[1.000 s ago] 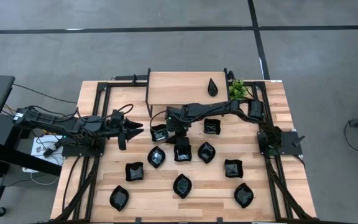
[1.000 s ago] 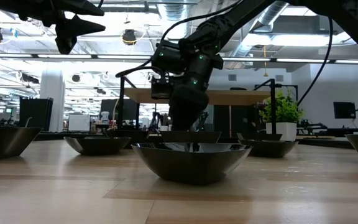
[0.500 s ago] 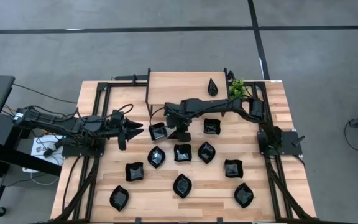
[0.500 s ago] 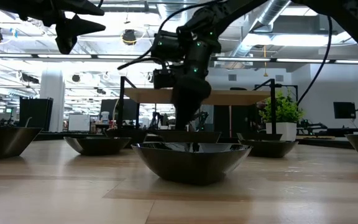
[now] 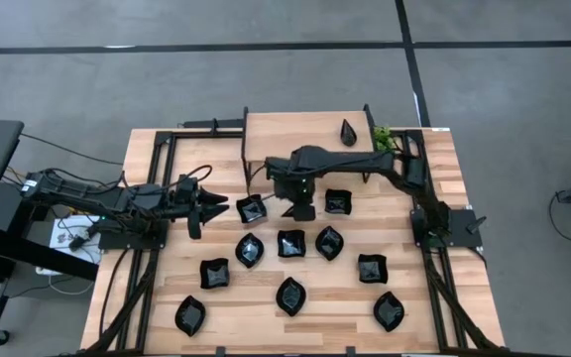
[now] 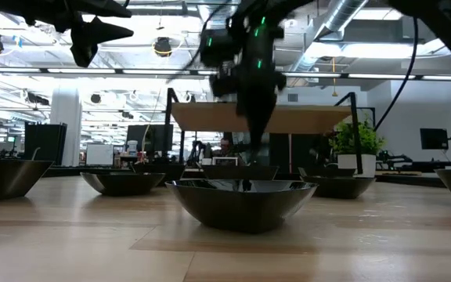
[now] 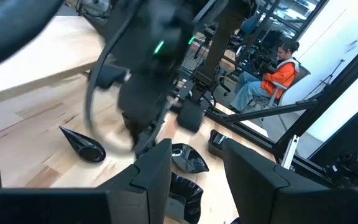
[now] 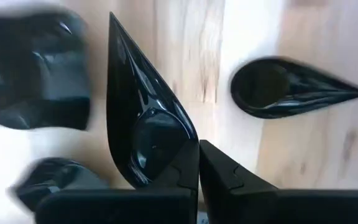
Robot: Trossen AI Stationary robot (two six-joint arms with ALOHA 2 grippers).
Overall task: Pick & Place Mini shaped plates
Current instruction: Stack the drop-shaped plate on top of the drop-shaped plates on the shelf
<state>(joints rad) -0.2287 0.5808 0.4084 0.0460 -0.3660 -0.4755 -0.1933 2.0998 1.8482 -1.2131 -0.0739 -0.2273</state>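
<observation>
**A:** What do I get from the right wrist view that the overhead lacks?

**B:** From above, the right hand (image 5: 302,210) is only a dark mass over the middle of the tabletop (image 5: 434,307), and I cannot make out anything in it. The wrist view shows it shut on a teardrop plate (image 8: 145,127), pinched at the round end, with the long axis running straight out from the fingers (image 8: 229,174) to the pointed tip.

**A:** And the other plates?

**B:** A second teardrop (image 8: 288,87) lies on the wood just beside it, pointing sideways, across the held one. The overhead shows one teardrop on the raised wooden shelf (image 5: 305,134) at the back, near the green plant (image 5: 383,137), and the rest of the black plates (image 5: 289,296) spread over the tabletop.

**A:** Anything unclear?

**B:** The low view blurs the right arm, and the near bowl (image 6: 241,202) hides what lies behind. The left hand (image 5: 206,206) hovers at the left, parted, holding nothing.
</observation>
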